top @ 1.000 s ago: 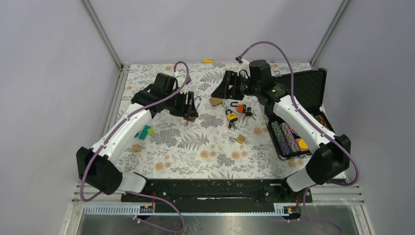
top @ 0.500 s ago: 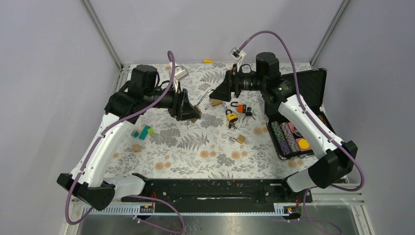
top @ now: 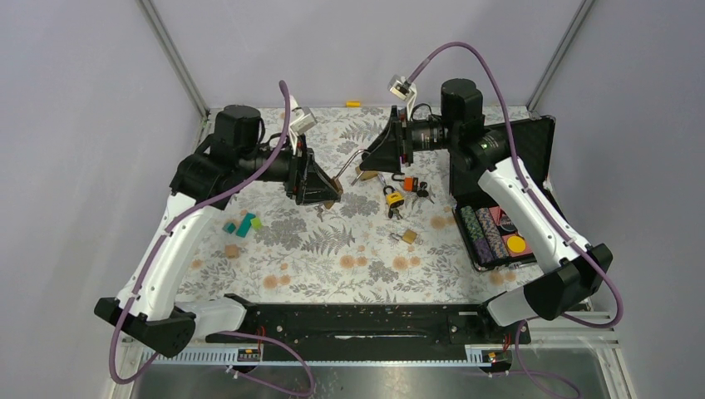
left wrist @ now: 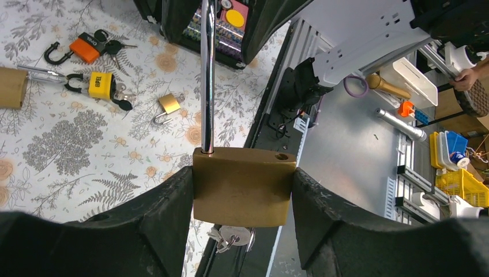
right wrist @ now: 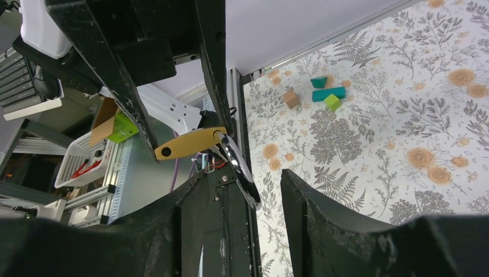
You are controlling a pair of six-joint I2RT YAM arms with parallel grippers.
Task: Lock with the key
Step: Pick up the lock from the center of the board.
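A brass padlock (left wrist: 242, 186) hangs above the mat with my left gripper (left wrist: 242, 193) shut on both sides of its body. Its steel shackle (left wrist: 206, 86) is swung open and points away toward the right arm. A key (left wrist: 233, 235) on a ring sticks out of the lock's underside. From above, the padlock (top: 332, 188) sits between the two facing grippers. My right gripper (right wrist: 254, 199) is open, and the curved end of the shackle (right wrist: 239, 170) lies between its fingers (right wrist: 323, 213), closer to the right one.
On the mat lie an orange padlock (top: 403, 181), a yellow padlock (top: 393, 199) with keys and a small brass padlock (top: 408, 236). An open black case (top: 532, 141) with poker chips stands at the right. Coloured blocks (top: 243, 224) lie at the left.
Both arms rose and turned their wrists to face each other. The left gripper lifted the padlock higher, and the right gripper closed in around the shackle's end.
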